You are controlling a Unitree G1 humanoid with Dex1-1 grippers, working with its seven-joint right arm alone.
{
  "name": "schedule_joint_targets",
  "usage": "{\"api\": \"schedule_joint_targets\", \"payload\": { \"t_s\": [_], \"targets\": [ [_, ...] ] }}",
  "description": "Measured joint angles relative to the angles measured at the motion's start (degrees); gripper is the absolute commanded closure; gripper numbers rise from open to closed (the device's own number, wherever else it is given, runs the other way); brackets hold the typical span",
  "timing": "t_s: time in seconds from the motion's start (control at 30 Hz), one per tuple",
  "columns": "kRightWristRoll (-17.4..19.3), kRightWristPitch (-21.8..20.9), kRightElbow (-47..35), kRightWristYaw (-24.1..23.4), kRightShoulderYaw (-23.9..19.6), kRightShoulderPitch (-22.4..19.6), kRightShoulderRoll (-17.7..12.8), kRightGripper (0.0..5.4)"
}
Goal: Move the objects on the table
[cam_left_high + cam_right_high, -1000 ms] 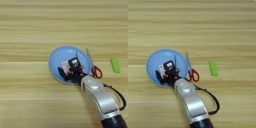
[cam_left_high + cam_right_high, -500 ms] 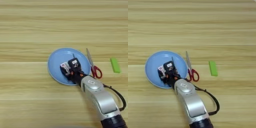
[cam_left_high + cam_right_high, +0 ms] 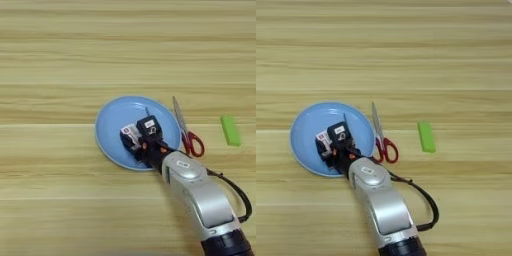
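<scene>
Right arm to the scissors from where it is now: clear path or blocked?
Probably clear. The scissors lie flat on the table just right of the blue plate, nothing on top of them. The right gripper is over the plate around the white box, which it would first have to release.

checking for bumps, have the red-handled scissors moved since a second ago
No. The small red-handled scissors lie beside the round blue plate's right rim, with the same gap to the green block as before.

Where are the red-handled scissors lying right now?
The scissors lie on the table just right of the blue plate, blades pointing away from the robot, with the green block further right.
</scene>
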Motion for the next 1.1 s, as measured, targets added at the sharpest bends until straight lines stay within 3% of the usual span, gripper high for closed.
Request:
{"api": "schedule_joint_targets", "payload": {
  "t_s": [0.47,0.73,1.1],
  "targets": [
    [0.96,0.13,-1.99,-0.8,-1.11,0.24,0.75,3.31],
    [1.76,0.2,-7.53,-1.23,-2.35,0.32,1.3,3.31],
    [3.62,1.52,-12.33,-2.18,-8.29,0.26,-0.61,3.31]
  ]
}}
